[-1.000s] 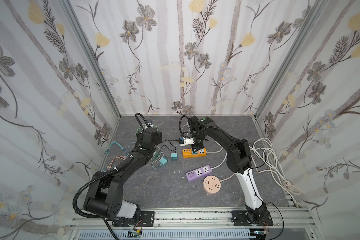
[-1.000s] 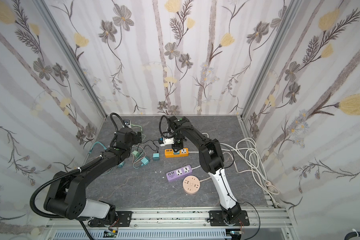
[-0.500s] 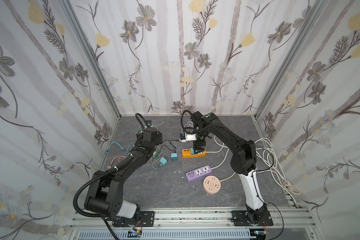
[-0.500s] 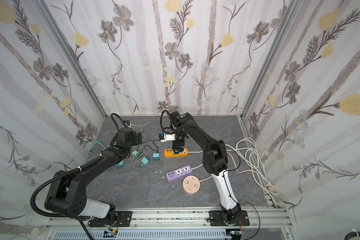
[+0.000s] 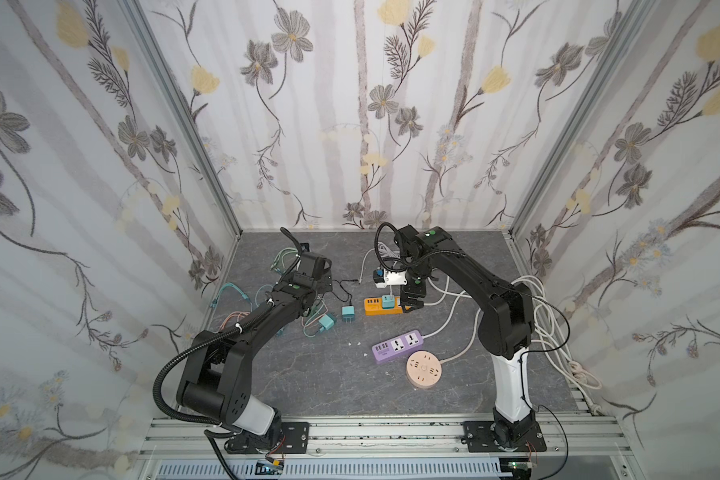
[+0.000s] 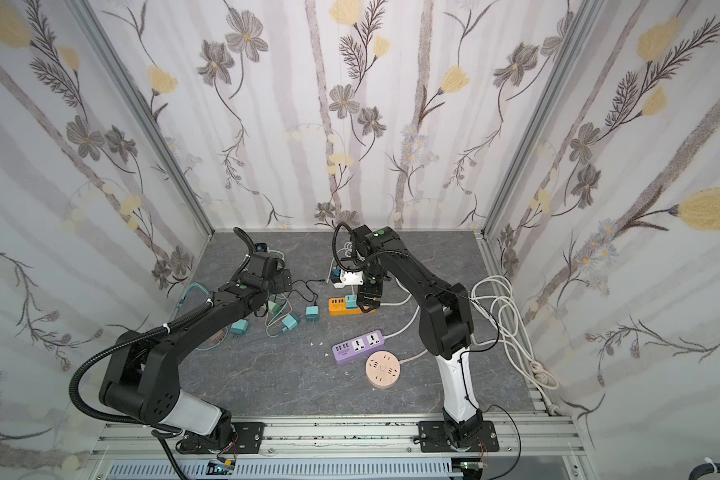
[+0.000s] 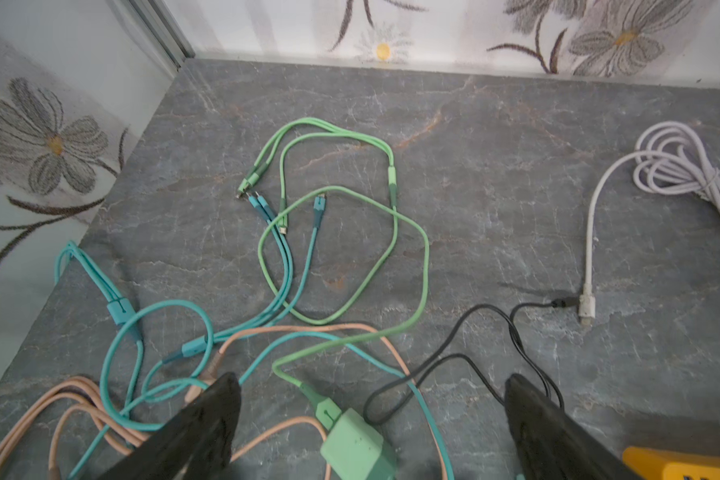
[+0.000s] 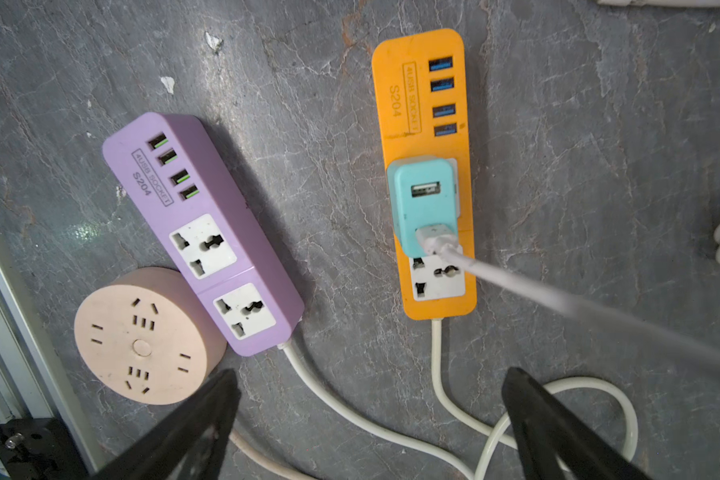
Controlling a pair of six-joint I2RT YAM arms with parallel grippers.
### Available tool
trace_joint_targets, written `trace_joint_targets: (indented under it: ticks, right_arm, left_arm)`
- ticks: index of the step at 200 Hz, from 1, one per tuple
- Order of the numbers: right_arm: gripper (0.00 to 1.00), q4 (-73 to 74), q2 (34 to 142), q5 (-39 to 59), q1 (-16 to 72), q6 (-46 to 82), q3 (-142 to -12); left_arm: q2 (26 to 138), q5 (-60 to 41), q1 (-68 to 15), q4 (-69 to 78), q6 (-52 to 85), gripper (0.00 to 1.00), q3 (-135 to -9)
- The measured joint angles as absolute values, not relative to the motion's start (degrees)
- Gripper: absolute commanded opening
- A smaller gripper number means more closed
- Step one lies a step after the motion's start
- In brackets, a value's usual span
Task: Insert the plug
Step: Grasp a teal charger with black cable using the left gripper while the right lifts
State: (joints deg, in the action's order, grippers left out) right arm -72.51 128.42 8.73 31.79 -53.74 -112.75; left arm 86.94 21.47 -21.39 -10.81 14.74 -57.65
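Note:
A teal plug [image 8: 425, 208] stands seated in the first socket of the orange power strip [image 8: 420, 50], with a white cable [image 8: 495, 274] in one of its USB ports. Both top views show the plug [image 5: 388, 301] [image 6: 351, 301] on the strip [image 5: 373, 304] [image 6: 336, 305]. My right gripper [image 8: 368, 374] hangs open just past the strip's cord end [image 5: 413, 297], touching nothing. My left gripper [image 7: 371, 378] is open too, well above a tangle of cables at the left [image 5: 323, 282], with a green charger [image 7: 356, 449] lying on the table below, untouched.
A purple power strip [image 8: 208, 232] and a round pink socket [image 8: 142, 336] lie nearer the front. A white cable lies behind the orange strip. Loose teal chargers [image 5: 347, 311] and coloured cables [image 7: 329, 249] crowd the left. White cords [image 5: 558, 332] pile along the right wall.
My right gripper has opened, let go of the teal plug and drawn back toward the strip's cord end. The plug stays in the socket. The left arm has moved down a little.

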Motion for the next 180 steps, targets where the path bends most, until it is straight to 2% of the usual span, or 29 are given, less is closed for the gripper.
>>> trace_joint_targets:
  ticks: [61,110,180]
  right_arm:
    - [0.99,-61.71,118.78,9.32,31.05,-45.56,-99.92]
    - [0.99,-55.72,110.8,12.4,30.33,-41.6,-86.35]
    - [0.99,-47.24,100.6,12.51,30.06,-38.22,-69.73]
  left_arm:
    - [88.14,22.57,-28.36,-20.88,24.05,0.98,-58.76]
    - [90.74,18.96,-31.31,-24.88,27.0,0.97,-61.21]
    - [100.29,12.14,-34.04,-28.73,27.24,0.8,-65.67]
